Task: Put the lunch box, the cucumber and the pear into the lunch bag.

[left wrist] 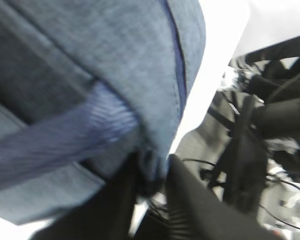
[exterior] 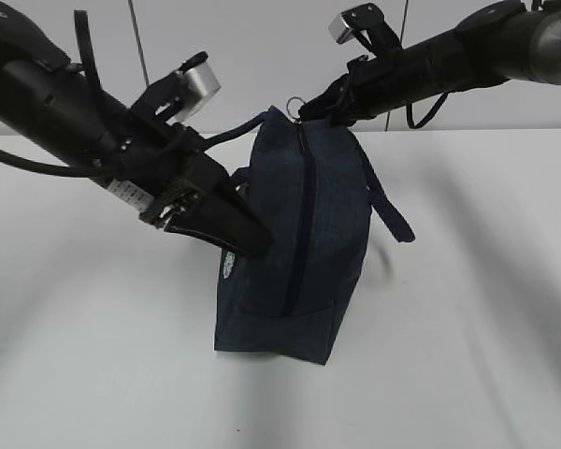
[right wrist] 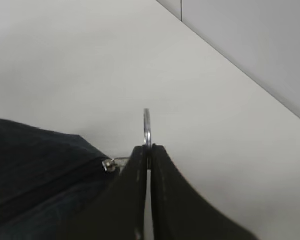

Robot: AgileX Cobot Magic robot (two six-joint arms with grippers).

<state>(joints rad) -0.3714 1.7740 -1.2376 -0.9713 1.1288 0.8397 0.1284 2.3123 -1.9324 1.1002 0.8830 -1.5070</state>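
The dark navy lunch bag (exterior: pixel 299 253) stands on end on the white table, its zipper (exterior: pixel 299 224) closed and running down its front face. My right gripper (exterior: pixel 320 110) is shut on the metal ring pull (right wrist: pixel 147 127) at the bag's top; the slider (right wrist: pixel 108 164) sits just left of the tips. My left gripper (exterior: pixel 252 245) is partly open at the bag's left side, beside a handle strap (left wrist: pixel 65 137). The white logo (exterior: pixel 228 264) peeks out below it. The lunch box, cucumber and pear are out of view.
A loop handle (exterior: pixel 388 210) hangs off the bag's right side. The white table (exterior: pixel 467 327) spreads around the bag, with a pale wall (exterior: pixel 262 56) behind. The right arm's body and cables (left wrist: pixel 270 130) show in the left wrist view.
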